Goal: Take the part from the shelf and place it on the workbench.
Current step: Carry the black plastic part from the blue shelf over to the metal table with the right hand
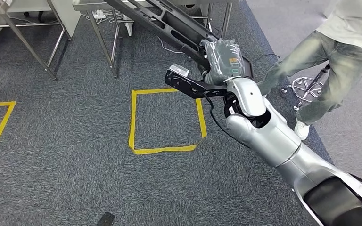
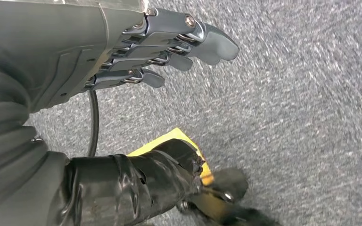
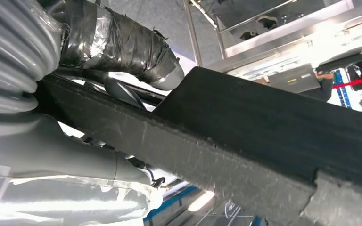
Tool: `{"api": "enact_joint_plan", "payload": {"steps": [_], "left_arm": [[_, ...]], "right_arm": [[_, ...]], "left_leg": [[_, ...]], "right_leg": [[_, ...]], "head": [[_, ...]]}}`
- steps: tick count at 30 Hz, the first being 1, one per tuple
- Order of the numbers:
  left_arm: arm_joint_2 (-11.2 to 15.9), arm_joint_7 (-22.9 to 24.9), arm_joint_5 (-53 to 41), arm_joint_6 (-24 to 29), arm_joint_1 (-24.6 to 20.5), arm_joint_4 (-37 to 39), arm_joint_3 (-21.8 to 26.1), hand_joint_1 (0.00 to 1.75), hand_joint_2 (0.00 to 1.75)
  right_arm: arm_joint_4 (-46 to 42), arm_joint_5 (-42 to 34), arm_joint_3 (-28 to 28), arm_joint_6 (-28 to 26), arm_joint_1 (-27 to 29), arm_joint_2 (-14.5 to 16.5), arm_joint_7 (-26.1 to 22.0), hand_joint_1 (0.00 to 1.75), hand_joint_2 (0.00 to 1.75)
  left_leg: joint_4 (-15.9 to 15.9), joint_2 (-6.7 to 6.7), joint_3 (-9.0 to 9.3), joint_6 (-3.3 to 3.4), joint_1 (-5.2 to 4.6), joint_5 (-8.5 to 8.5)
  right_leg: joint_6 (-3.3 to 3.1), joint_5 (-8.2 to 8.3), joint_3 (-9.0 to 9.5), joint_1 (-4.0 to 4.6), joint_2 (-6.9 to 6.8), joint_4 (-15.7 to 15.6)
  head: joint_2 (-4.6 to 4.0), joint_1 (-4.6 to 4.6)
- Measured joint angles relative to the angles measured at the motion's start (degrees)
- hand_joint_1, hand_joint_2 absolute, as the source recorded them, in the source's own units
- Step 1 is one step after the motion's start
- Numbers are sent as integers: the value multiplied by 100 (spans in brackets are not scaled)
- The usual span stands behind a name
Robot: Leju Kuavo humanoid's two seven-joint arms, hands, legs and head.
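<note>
Step in hand looks like carry: part (image 1: 169, 21) is off any shelf I can see and held up over the carpet (image 1: 75, 141), not yet on a workbench. Right hand (image 1: 222, 59), wrapped in plastic film, grips the part near its lower end; rt wrist view shows thumb (image 3: 122, 44) clamped over the part's edge, so grip reads firm. Left hand (image 2: 169, 42) hangs over carpet, fingers straight and apart, holding nothing. Part is a long black flat-ish bracket/rail w/ ribs and cutouts, rough fibrous edge close up, runs diagonally up-left from the hand toward metal table legs (image 1: 106, 42). Next move, imo: keep it level, swing clear of those legs and the person (image 1: 339, 56) standing just beside the arm, then find the bench; can't tell which surface that is. Long overhang beyond the hand = risk of it twisting in the grip. Yellow tape square (image 1: 167, 121) on floor below.
</note>
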Motion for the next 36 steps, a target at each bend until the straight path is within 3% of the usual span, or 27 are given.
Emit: {"api": "enact_joint_plan", "payload": {"steps": [1, 2, 4, 6, 7, 10, 12, 15, 16, 17, 18, 20, 22, 27, 29, 31, 32, 33, 34, 36], "left_arm": [[1, 3, 1, 1, 5, 0, -1, 0, 175], [2, 5, 1, 1, 9, 0, -1, 0, 175], [2, 6, 1, 1, 12, 0, 0, 0, 175], [2, 7, 1, 3, 2, 0, -1, 0, 175], [4, 11, 0, 6, -5, 0, -2, 0, 175], [13, 36, -5, 31, -5, 0, -4, 0, 175], [15, 52, -12, 48, 3, 0, -4, 0, 175], [16, 63, -14, 63, -4, 0, -4, 0, 175], [17, 66, -14, 65, -4, 0, -4, 0, 175], [17, 69, -14, 66, -1, 0, -4, 0, 175], [17, 72, -15, 65, 2, 0, -4, 0, 175], [17, 74, -16, 64, 6, 0, -4, 0, 175], [20, 74, -16, 66, -10, 0, -4, 0, 175], [23, 81, -43, 52, -9, 0, -8, 0, 175], [24, 89, -68, 40, -20, 0, -17, 0, 175], [26, 101, -84, 28, -31, 0, -28, 0, 175], [26, 106, -90, 22, -27, 0, -32, 0, 175], [26, 112, -99, 17, -21, 0, -34, 0, 175], [26, 118, -109, 13, -16, 0, -37, 0, 175], [41, 130, -127, 6, -16, 0, -40, 0, 175]], "right_arm": [[18, -4, 0, 3, 3, -19, 1, 175, 175], [38, -7, -1, 7, 7, -37, 4, 175, 175], [75, -9, -2, 9, 6, -72, 9, 175, 175], [102, -12, -3, 10, -18, -103, 11, 175, 175], [112, -17, -3, 9, -31, -119, 13, 175, 175], [146, -52, -5, 7, -37, -167, 24, 175, 175], [169, -66, -9, 6, -34, -207, 27, 175, 175], [198, -75, -13, 5, -6, -250, 27, 175, 175], [211, -77, -13, 5, 19, -260, 27, 175, 175], [226, -77, -13, 5, 45, -269, 27, 175, 175], [240, -77, -13, 5, 62, -278, 27, 175, 175], [260, -77, -13, 7, 68, -298, 21, 175, 175], [267, -83, -13, 21, 47, -309, -16, 175, 175], [263, 51, -13, 210, 41, -322, -342, 175, 175], [242, 280, -11, 317, 20, -323, -584, 175, 175], [210, 560, 1, 401, 16, -324, -826, 175, 175], [192, 706, 8, 431, 24, -325, -924, 175, 175], [160, 892, 15, 470, 33, -332, -1031, 175, 175], [115, 1095, 21, 521, 41, -343, -1145, 175, 175], [-35, 1600, 49, 685, 45, -393, -1433, 175, 175]], "left_leg": [[207, 0, -189, -1, 0, 24], [192, 0, -272, 8, -1, 162], [-445, 3, -109, 47, -7, 677], [-1129, 6, 179, 96, -38, 976], [-1301, 4, 258, 115, -55, 996], [-1429, -9, 331, 172, -58, 933], [-1499, -12, 401, 219, -31, 923], [-1523, -10, 490, 272, -26, 863], [-1521, -10, 522, 275, -24, 835], [-1518, -13, 559, 271, -20, 805], [-1509, -21, 601, 259, -12, 771], [-1479, -44, 673, 215, 6, 691], [-1434, -66, 670, 150, -8, 633], [-1295, -45, 603, 20, 9, 522], [-669, -10, 289, 0, 15, 276], [96, -5, -183, 5, 9, 70], [247, -4, -322, 22, 1, 104], [185, -4, -355, 52, -13, 242], [-102, -4, -270, 96, -38, 470], [-937, 4, 77, 203, -108, 872]], "right_leg": [[-8, -33, 38, 9, 3, 2], [-9, -69, 80, 15, 6, 6], [4, -151, 178, 22, 11, 14], [43, -223, 233, 39, 15, 28], [69, -242, 234, 42, 17, 29], [150, -282, 237, 39, 20, 13], [196, -417, 129, 34, 19, 258], [257, -799, -497, 4, 18, 1360], [279, -829, -699, -14, 17, 1642], [299, -747, -809, -34, 16, 1728], [316, -546, -796, -58, 14, 1566], [343, -52, -524, -100, 16, 804], [316, 144, -290, -101, 28, 226], [110, 83, -177, -77, 39, 79], [38, 49, -109, -63, 39, 65], [-10, 11, -60, -25, 40, 66], [-24, -8, -36, -4, 41, 66], [-31, -28, -10, 14, 42, 67], [-34, -50, 20, 28, 44, 67], [-19, -96, 64, 51, 48, 68]], "head": [[0, 1], [0, 1], [0, 1], [0, 8], [0, 9], [0, 24], [0, 38], [0, 41], [0, 41], [0, 41], [0, 42], [0, 46], [0, 53], [0, 25], [0, 5], [0, -4], [0, -3], [0, -2], [0, -2], [0, -1]]}}
